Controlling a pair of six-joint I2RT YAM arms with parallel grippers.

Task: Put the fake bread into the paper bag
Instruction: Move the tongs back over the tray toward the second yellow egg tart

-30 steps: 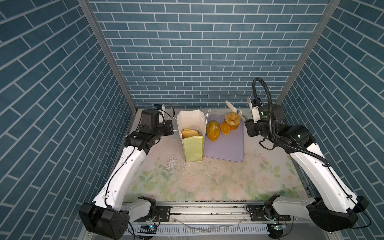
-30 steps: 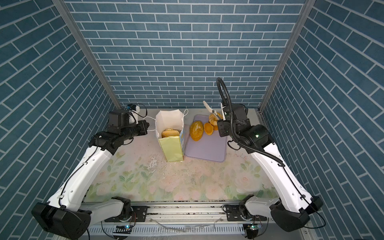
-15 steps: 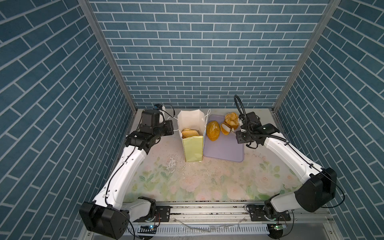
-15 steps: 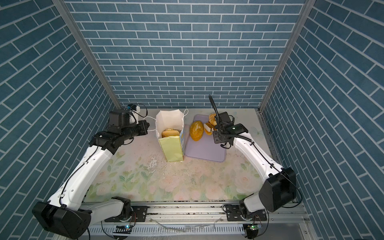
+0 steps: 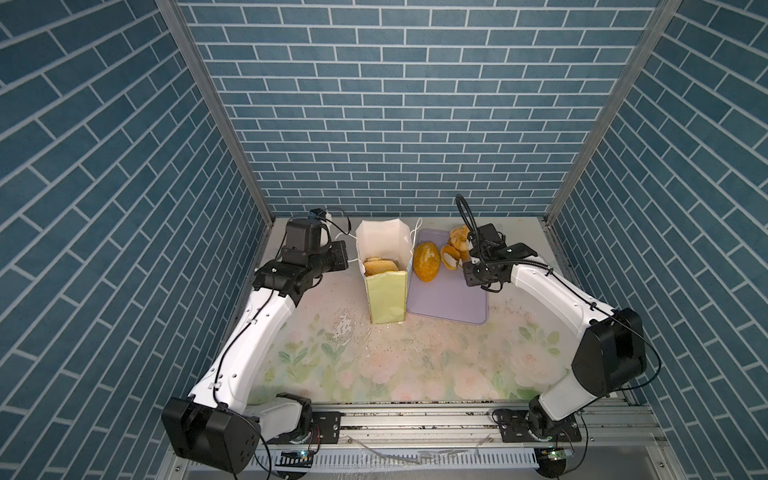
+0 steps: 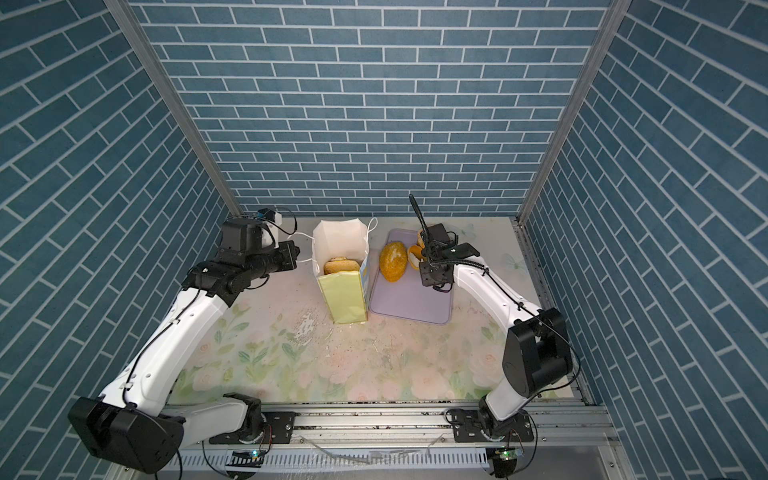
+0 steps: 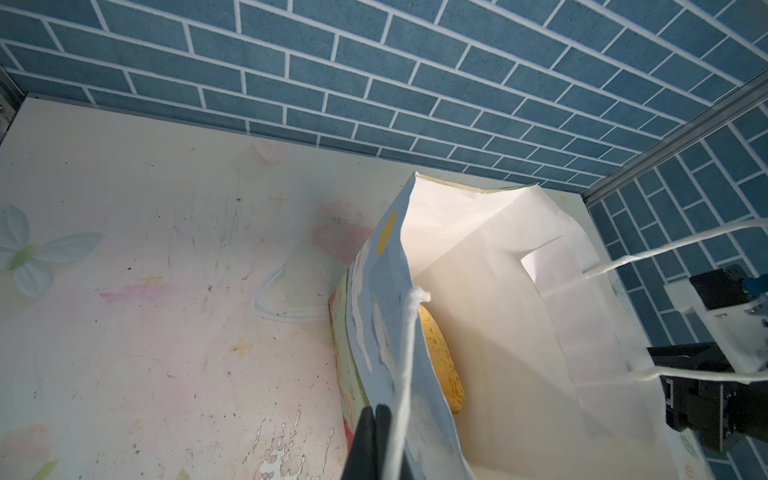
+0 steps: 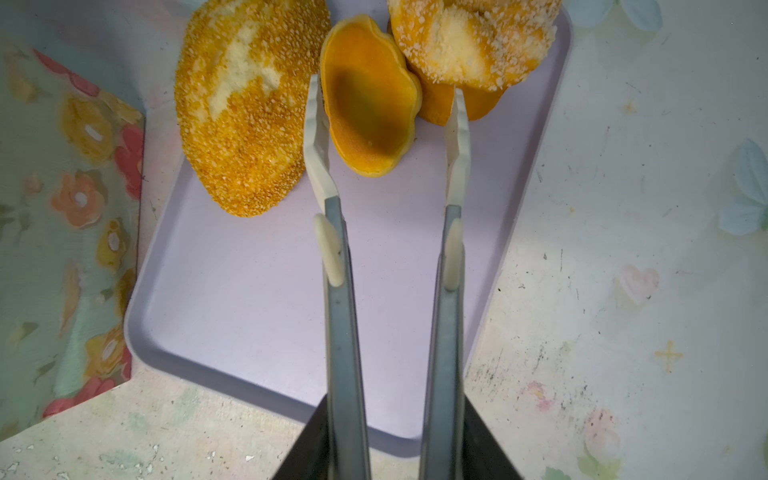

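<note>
The paper bag stands upright and open, with fake bread lying inside it. My left gripper is shut on the bag's white cord handle, at the bag's left side. On the lavender tray lie a seeded oval loaf, a small smooth orange bun and a sugared pastry. My right gripper is shut on metal tongs. The tongs' white tips straddle the orange bun: one tip touches it, the other stands a little off.
The tray lies directly right of the bag, and its near half is bare. The floral tabletop stretches in front, scuffed near the bag. Blue brick walls close in the back and both sides.
My right arm came down from high above the tray, and the tongs now sit low around the orange bun with their arms narrower. The left arm and the bag have not moved.
</note>
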